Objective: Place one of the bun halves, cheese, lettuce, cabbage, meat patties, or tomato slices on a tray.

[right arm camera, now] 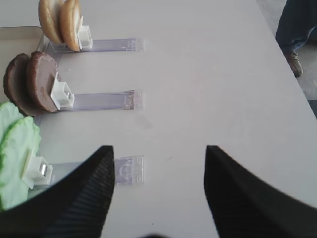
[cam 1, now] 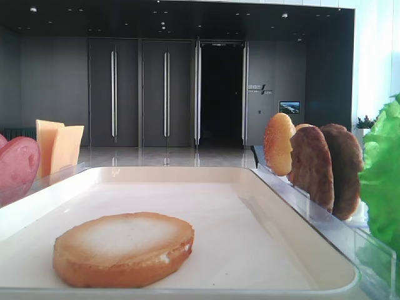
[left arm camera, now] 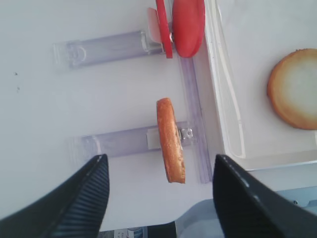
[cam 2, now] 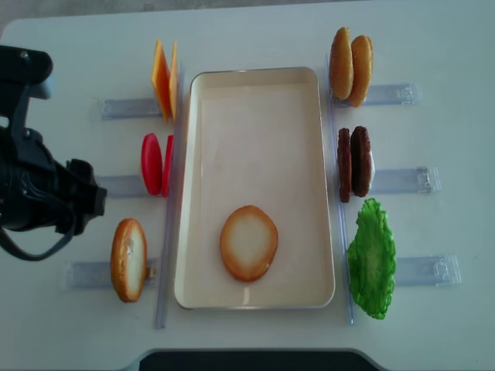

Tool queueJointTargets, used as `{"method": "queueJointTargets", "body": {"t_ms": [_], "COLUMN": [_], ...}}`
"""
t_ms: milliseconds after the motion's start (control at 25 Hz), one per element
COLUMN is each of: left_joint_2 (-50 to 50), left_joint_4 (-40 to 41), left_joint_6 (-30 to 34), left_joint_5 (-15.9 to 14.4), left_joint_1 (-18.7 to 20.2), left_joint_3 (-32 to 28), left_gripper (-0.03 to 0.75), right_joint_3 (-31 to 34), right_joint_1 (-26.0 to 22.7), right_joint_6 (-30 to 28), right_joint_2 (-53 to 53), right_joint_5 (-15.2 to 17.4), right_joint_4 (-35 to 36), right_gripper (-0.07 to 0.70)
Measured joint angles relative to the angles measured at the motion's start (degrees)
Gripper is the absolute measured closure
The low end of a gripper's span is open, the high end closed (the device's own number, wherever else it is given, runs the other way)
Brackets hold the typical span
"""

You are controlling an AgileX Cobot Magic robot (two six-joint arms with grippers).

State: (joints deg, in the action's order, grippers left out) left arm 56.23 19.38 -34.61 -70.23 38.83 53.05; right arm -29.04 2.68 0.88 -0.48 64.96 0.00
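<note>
The cream tray (cam 2: 193, 193) lies mid-table with one bun half (cam 2: 248, 243) flat on it, cut face up, also seen in the left wrist view (left arm camera: 295, 88). Another bun half (left arm camera: 170, 140) stands on edge in the clear rack left of the tray. My left gripper (left arm camera: 159, 158) hangs open above it, fingers wide on either side and not touching. My right gripper (right arm camera: 158, 148) is open over bare table, nothing between its fingers. Tomato slices (left arm camera: 188, 25), cheese (cam 2: 164, 79), meat patties (right arm camera: 34, 82), lettuce (right arm camera: 17, 148) and two more bun halves (right arm camera: 62, 22) stand in racks.
Clear plastic racks (cam 2: 398, 179) stick out from both long sides of the tray. The left arm's dark body (cam 2: 46, 193) is over the table's left part. The table's near edge (left arm camera: 148, 218) lies just below the left gripper. A person's leg (right arm camera: 297, 29) shows beyond the table.
</note>
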Motion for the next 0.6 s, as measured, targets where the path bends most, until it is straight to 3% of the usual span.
{"method": "queueJointTargets", "body": {"t_ms": [120, 200, 600], "left_joint_2": [-2.1, -3.2, -3.8], "left_joint_4": [2.3, 2.9, -1.3], "left_joint_6": [-1.4, -1.0, 14.2], "left_joint_5": [-0.2, -0.3, -0.7], "left_joint_1": [-1.2, -4.3, -30.5], "left_joint_3": [0.0, 0.1, 0.1], "left_gripper": [0.219, 0.219, 0.219], "right_joint_3": [0.0, 0.0, 0.0], "right_joint_1": [0.0, 0.0, 0.0], "right_joint_6": [0.0, 0.0, 0.0], "right_joint_2": [0.0, 0.0, 0.0], "right_joint_5": [0.0, 0.0, 0.0], "right_joint_4": [0.0, 0.0, 0.0], "right_gripper": [0.244, 0.244, 0.244]}}
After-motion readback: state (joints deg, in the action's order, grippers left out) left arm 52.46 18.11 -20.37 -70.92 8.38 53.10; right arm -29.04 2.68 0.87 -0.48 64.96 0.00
